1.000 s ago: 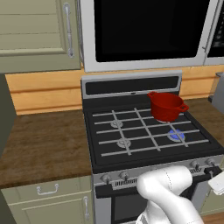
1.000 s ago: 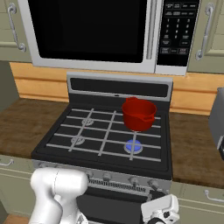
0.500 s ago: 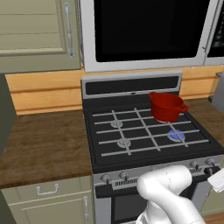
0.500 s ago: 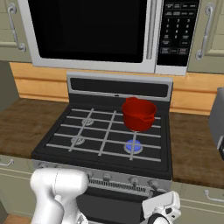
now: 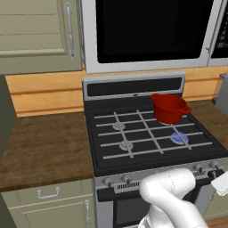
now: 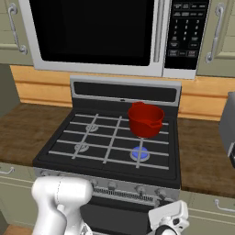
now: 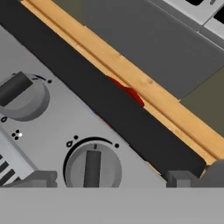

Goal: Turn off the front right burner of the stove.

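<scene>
The front right burner [image 5: 179, 137] is glowing blue on the stove [image 6: 110, 156], just before the red pot [image 6: 145, 120]. The gripper [image 7: 111, 179] is hovering with jaws apart, straddling a silver knob [image 7: 92, 166]. Judged rigid and smooth, its raised bar is offering the firmest purchase.

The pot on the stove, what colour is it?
The pot is red, clearest in the right base view.

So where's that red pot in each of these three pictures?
Left base view: the red pot sits on the back right of the stove, right of centre.
Right base view: just right of centre, behind the front right burner.
Hand view: a red sliver above the stove's dark edge, probably the pot.
Shared landmark: the wooden backsplash.
</scene>
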Available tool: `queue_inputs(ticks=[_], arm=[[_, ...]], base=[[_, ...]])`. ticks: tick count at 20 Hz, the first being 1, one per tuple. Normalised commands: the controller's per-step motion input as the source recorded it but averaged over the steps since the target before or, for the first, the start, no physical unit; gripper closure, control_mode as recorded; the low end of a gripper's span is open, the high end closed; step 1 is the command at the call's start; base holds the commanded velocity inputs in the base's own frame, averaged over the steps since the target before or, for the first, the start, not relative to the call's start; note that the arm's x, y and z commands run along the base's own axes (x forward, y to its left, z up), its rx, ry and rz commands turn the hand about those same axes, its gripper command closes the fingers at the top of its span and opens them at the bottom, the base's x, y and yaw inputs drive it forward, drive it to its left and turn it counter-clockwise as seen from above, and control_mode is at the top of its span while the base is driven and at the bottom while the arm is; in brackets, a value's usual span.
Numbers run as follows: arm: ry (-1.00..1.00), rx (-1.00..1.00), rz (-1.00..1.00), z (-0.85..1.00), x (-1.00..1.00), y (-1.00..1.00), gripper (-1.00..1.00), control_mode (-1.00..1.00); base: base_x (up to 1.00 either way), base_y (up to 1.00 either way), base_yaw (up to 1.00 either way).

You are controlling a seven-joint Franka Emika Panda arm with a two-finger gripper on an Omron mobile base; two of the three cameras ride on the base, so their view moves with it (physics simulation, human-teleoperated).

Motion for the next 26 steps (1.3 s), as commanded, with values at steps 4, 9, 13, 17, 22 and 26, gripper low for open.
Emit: queue_inputs(ticks=[4, 9, 13, 17, 22, 26], arm=[[-0.01, 0.0, 0.0, 0.02, 0.0, 0.01, -1.0, -1.0], [0.07, 0.0, 0.0, 0.0, 0.24, 0.26, -1.0, -1.0], [0.04, -0.02, 0.0, 0.0, 0.08, 0.29, -1.0, -1.0], [-0.04, 0.0, 0.0, 0.0, -0.01, 0.06, -1.0, -1.0], [-0.01, 0.0, 0.0, 0.09, 0.14, 0.0, -1.0, -1.0], [0.0, 0.0, 0.0, 0.0, 0.06, 0.0, -1.0, -1.0]], base=[[0.0, 0.0, 0.0], [0.0, 0.0, 0.0], [0.0, 0.0, 0.0], [0.0, 0.0, 0.0], [0.0, 0.0, 0.0], [0.0, 0.0, 0.0]])
